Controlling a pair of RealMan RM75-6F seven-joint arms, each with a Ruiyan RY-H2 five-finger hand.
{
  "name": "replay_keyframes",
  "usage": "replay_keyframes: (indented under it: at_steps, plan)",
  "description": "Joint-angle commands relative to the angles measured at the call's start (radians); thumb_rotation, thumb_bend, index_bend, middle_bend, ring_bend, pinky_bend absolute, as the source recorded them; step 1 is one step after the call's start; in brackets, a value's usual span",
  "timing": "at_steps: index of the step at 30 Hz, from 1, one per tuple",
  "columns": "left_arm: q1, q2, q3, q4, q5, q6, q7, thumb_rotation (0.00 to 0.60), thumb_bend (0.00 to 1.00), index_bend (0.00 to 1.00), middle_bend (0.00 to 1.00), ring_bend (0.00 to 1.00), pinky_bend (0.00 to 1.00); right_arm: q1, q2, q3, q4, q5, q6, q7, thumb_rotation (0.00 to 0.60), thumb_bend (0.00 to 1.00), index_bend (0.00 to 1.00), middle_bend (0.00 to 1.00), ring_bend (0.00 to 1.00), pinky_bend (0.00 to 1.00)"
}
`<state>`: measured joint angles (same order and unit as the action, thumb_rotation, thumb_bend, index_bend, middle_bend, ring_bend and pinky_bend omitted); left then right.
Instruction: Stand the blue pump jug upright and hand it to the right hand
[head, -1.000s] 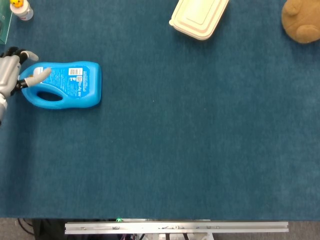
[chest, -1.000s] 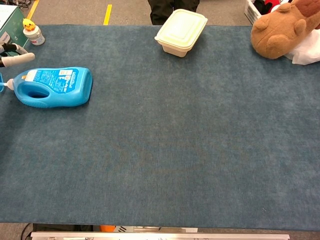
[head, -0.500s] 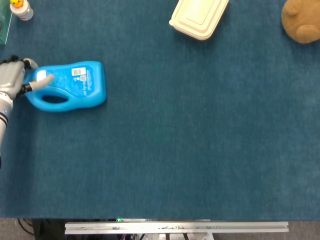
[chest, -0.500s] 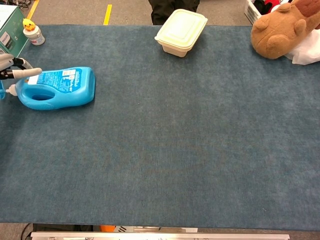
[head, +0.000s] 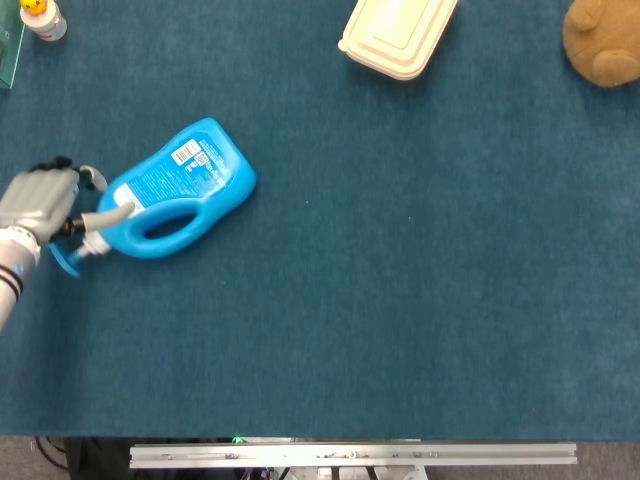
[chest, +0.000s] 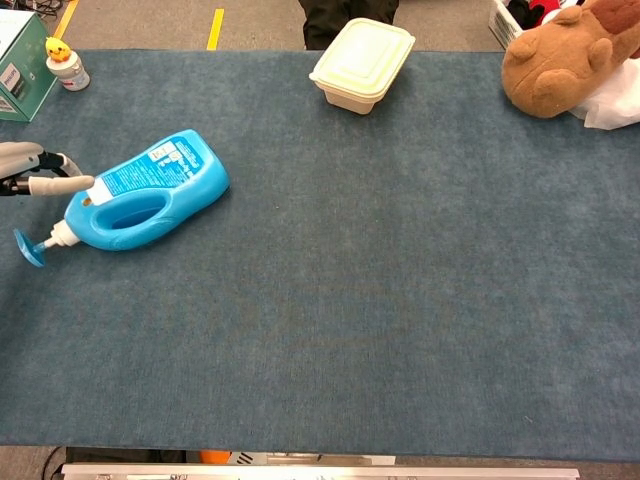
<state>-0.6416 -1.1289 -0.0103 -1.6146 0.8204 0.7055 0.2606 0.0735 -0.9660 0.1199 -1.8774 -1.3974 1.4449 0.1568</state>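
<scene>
The blue pump jug (head: 175, 191) lies flat on its side on the blue-carpeted desk (head: 400, 300), over toward the left edge, label face up. It sits at a slant: the base points up and to the right, the neck down and to the left, with the pump head (chest: 28, 247) resting on the cloth past the neck.

The left hand (head: 42, 200) is low at the desk's left edge, the forearm running off the frame below it. Its back faces up and the fingers reach rightward toward the jug's neck end. One fingertip (chest: 80, 184) lies against the shoulder of the jug just above the neck; from the head view another finger seems to curl beyond the jug's upper side, away from the neck. The fingers are spread rather than wrapped, and nothing is held, only touched.

The right hand appears in neither view.

Along the far edge stand a cream lidded container (chest: 362, 64), a brown plush toy (chest: 560, 58) and a small bottle with a yellow cap (chest: 66, 64)
</scene>
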Motion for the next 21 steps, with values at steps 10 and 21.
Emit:
replay_keyframes:
  at_steps: [10, 21]
  plan:
    - [0.056, 0.077, 0.033, -0.164, 0.199, 0.081, -0.057, 0.057, 0.13, 0.3, 0.29, 0.1, 0.13, 0.003, -0.004, -0.001, -0.002, -0.002, -0.003, -0.002, 0.6, 0.08, 0.08, 0.22, 0.11, 0.24]
    - [0.094, 0.071, 0.024, -0.079, 0.339, 0.128, -0.163, 0.6, 0.13, 0.28, 0.29, 0.11, 0.13, 0.007, -0.007, 0.0, -0.008, 0.001, -0.009, -0.011, 0.6, 0.08, 0.08, 0.22, 0.11, 0.24]
